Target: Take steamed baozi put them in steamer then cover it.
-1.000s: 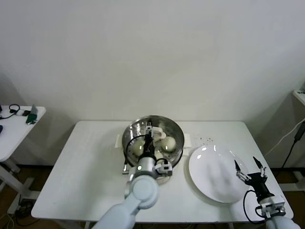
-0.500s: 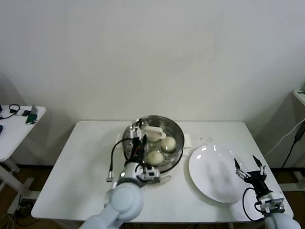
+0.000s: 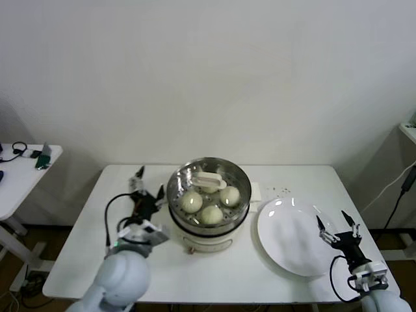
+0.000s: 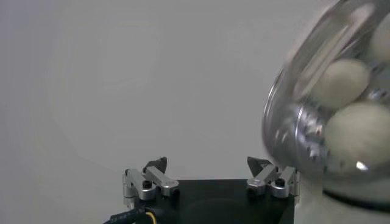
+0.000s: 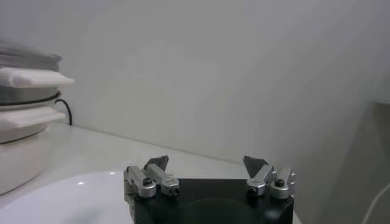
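Note:
The steamer (image 3: pixel 209 229) stands at the table's middle, a shiny pot on a cream-white base. The glass cover (image 3: pixel 242 183) lies on it, cream handle (image 3: pixel 208 179) up. Four baozi (image 3: pixel 191 201) show through the glass. My left gripper (image 3: pixel 149 182) is open and empty just left of the pot, apart from it. In the left wrist view that gripper (image 4: pixel 207 164) has the cover (image 4: pixel 286 109) and baozi (image 4: pixel 341 82) to one side. My right gripper (image 3: pixel 337 224) is open and empty at the white plate's (image 3: pixel 286 244) right edge. The right wrist view shows the same gripper (image 5: pixel 206 163) with the steamer (image 5: pixel 18 152) at the left edge.
The plate (image 5: pixel 61 195) is bare and lies right of the steamer. A few dark specks (image 3: pixel 283 190) dot the table behind it. A small side table (image 3: pixel 26 170) with cables stands off to the left. A wall is close behind the table.
My left gripper opened, left the cover on the steamer and drew back to the left of the pot. The right gripper barely moved.

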